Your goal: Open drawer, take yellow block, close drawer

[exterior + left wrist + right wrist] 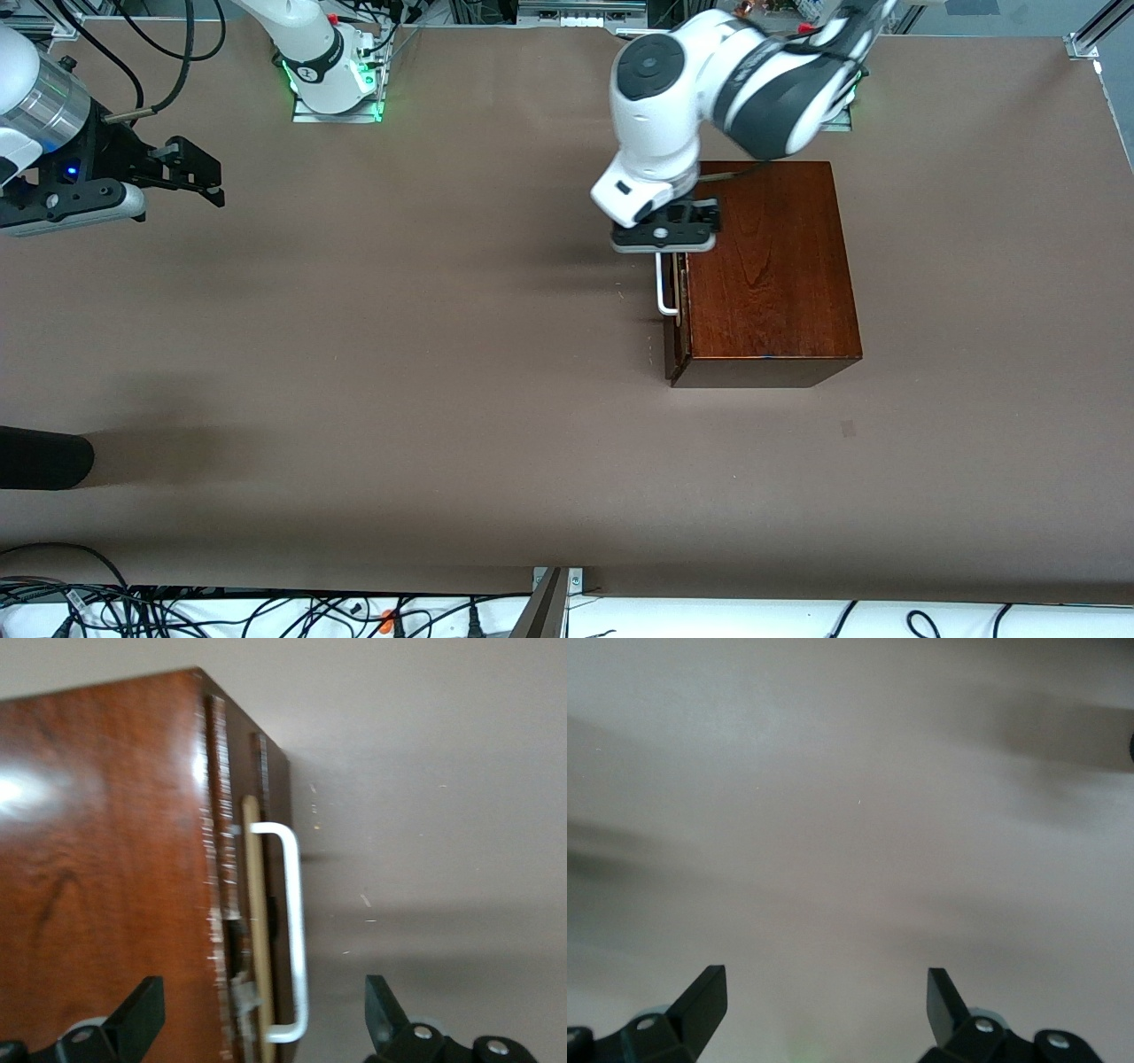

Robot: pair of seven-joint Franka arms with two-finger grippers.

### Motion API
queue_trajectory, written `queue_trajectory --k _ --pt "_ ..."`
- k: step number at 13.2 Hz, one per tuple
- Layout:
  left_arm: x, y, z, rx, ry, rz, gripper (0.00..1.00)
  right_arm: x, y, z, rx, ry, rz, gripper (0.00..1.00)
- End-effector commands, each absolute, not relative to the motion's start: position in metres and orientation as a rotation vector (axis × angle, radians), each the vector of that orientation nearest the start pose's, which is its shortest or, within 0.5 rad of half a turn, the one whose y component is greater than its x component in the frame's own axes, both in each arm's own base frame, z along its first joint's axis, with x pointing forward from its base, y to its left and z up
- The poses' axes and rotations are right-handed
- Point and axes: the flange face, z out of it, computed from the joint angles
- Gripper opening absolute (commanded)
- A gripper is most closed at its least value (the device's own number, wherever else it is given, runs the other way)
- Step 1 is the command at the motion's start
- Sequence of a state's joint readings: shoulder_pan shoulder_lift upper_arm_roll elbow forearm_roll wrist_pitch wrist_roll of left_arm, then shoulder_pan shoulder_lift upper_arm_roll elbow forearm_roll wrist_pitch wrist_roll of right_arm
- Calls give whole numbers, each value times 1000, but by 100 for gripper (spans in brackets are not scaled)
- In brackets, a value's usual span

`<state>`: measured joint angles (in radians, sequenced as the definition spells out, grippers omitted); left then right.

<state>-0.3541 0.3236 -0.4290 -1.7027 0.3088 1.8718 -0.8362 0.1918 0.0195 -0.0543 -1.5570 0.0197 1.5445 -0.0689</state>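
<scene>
Left gripper (666,237) hovers released over the white handle (664,288) of the drawer (678,310), fingers (142,1014) spread wide on both sides of the bar. The drawer looks shut or barely cracked at the nine o'clock face of the wooden box (766,266). Yellow block: not visible, presumably inside. Best play: drop straight, centre the bar, clench, then pull squarely toward nine o'clock. Right gripper (190,173) waits released over the table (399,354) at the right arm's end.
</scene>
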Motion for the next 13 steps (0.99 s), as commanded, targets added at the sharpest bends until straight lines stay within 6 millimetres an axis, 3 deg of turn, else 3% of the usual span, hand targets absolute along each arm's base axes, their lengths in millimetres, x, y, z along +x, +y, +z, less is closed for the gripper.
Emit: queue_trajectory --k 1,4,10,13 --pt "470 -438 382 -2885 138 -107 100 552 78 623 -3115 -307 53 100" --pt "461 -451 352 -2865 82 -97 100 552 77 623 -3115 -307 53 100" --pt "460 -449 325 -2840 110 -52 100 552 77 623 -3115 -310 56 100" --pt "460 -448 302 -2829 139 -42 100 552 77 623 -3115 -310 56 100"
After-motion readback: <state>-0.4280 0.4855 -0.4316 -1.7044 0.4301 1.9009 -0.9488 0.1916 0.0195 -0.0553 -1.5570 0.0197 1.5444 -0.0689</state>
